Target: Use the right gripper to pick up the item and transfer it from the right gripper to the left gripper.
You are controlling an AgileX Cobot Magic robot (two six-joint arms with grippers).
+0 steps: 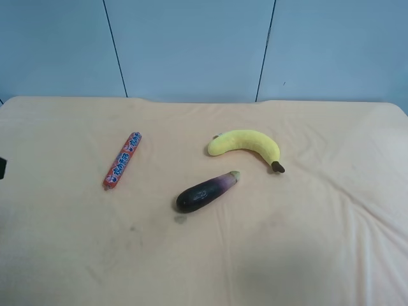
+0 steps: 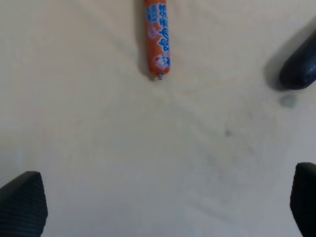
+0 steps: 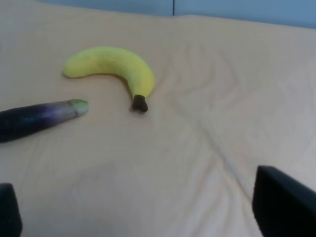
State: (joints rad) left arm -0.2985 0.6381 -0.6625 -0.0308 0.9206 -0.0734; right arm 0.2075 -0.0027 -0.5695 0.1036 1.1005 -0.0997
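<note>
The item [image 1: 122,160], a slim red wrapped stick with blue and white print, lies flat on the cream cloth [image 1: 306,255] covering the table, toward the exterior high view's left edge, tilted with its upper end leaning toward the far edge. Nothing touches it. The eggplant [image 1: 205,192] lies near the middle of the surface, well apart from the item, green cap end pointing toward the banana [image 1: 245,144], which curves just beyond it toward the far edge. A small grey spot [image 1: 181,219] marks the cloth just beside the eggplant's rounded end. The right gripper [image 3: 143,207] hangs above bare cloth with fingers [image 3: 284,205] spread wide, holding nothing; banana and eggplant tip lie ahead of it. The left gripper [image 2: 168,207] is likewise spread wide and empty, fingers [image 2: 22,205] at the frame corners; the item's crimped end lies ahead of it, clear of both fingers. Only a small dark bit of the left gripper appears at the left edge of the exterior high view.
</note>
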